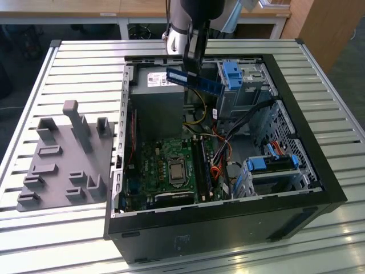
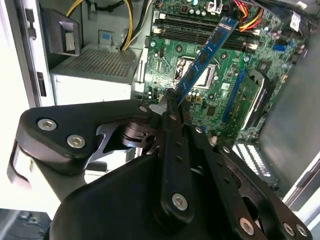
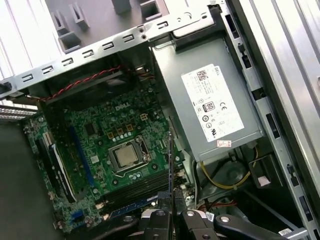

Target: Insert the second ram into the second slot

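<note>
Exterior view: the pincer [image 1: 192, 69] hangs over the open case [image 1: 228, 220], toward its far side.
Pincer state: clenched, grasping the ram [image 1: 208, 85] between its fingers.
Ram: in the air and tilted, sticking out from the pincer toward a blue bracket [image 1: 232, 74]; it touches only the pincer.
Board [image 1: 162, 162]: on the case floor, well below the pincer, with the socket [image 1: 175, 170] near its middle.
Slots [image 1: 203, 165]: on the board beside the socket, well apart from the ram.
Power supply [image 1: 157, 97]: just beside and below the pincer.
Fixture [image 1: 63, 154]: grey, outside the case on the table [image 1: 34, 74], well apart from the pincer.

Second wrist view: the pincer [image 2: 170, 97] is pressed tight on one end of the ram [image 2: 207, 50].
Ram: runs away from the fingertips, slanting across the board [image 2: 227, 95]; blue-green, with black chips showing.
Slots [image 2: 200, 26]: long and black, out by the ram's far end; the ram is not seated in them.
Yellow cables [image 2: 127, 20]: beside the power supply [image 2: 95, 75], off to one side of the pincer.

First wrist view: the pincer [image 3: 172, 212] has its fingertips close together on the ram [image 3: 171, 160].
Ram: seen edge-on as a thin dark line reaching out from the fingertips.
Board [image 3: 95, 135]: beyond the pincer, its socket [image 3: 125, 157] to one side of the ram.
Power supply [image 3: 215, 105]: on the ram's other side, bearing a white label.
Slots [image 3: 140, 192]: near the fingertips, between them and the socket.
</note>
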Motion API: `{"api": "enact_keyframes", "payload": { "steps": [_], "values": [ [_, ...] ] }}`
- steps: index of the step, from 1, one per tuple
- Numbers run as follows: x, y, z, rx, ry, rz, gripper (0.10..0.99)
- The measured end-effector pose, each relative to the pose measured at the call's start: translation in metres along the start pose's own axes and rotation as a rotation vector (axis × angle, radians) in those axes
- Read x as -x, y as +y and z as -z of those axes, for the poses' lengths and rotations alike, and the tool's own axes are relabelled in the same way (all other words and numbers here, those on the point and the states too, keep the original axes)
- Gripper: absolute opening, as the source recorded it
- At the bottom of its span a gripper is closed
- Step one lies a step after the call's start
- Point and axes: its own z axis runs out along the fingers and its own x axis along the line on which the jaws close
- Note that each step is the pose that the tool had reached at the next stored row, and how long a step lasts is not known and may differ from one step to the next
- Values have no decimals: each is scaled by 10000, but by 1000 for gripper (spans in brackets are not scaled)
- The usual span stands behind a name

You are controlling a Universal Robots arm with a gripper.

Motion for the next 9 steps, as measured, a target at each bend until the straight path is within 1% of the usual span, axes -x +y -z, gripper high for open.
{"api": "enact_keyframes", "payload": {
  "steps": [9],
  "values": [
    [0,0,-3,-20,-17,-1403,137]
  ]
}}
